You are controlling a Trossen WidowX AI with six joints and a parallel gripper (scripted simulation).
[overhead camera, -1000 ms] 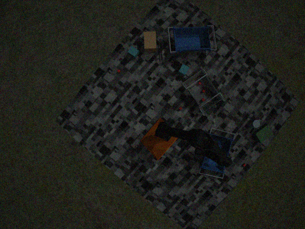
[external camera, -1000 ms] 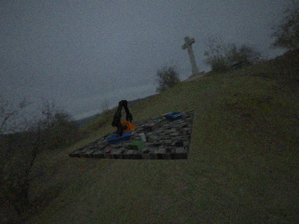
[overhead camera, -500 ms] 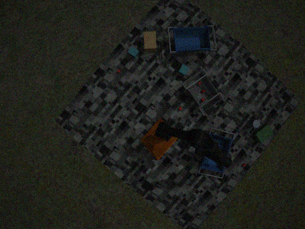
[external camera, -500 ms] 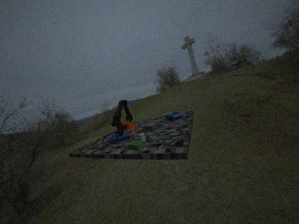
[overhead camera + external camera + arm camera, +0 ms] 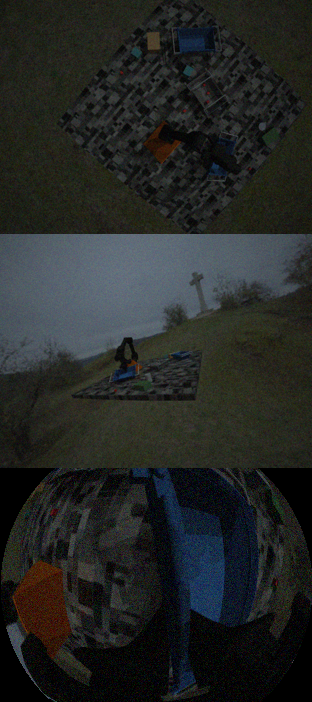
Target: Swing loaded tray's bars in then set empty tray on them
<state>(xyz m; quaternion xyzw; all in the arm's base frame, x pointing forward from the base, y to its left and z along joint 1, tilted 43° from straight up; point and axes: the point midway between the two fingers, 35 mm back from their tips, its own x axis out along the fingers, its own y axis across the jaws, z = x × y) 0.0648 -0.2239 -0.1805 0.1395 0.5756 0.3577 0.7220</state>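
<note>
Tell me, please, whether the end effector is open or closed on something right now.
Closed on the blue tray: in the wrist view, the end effector pinches its wall.

Tan block (image 5: 153,41), teal cubes, green slab (image 5: 271,137)

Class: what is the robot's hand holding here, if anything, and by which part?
The hand is shut on the blue tray nearest the arm, gripping its side wall at the rim.

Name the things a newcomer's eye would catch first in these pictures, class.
The orange base plate glows at the middle of the checkered table, with the dark arm reaching from it. Its claw is shut on the wall of a blue tray at the near edge. Another blue tray lies at the far corner.
</note>
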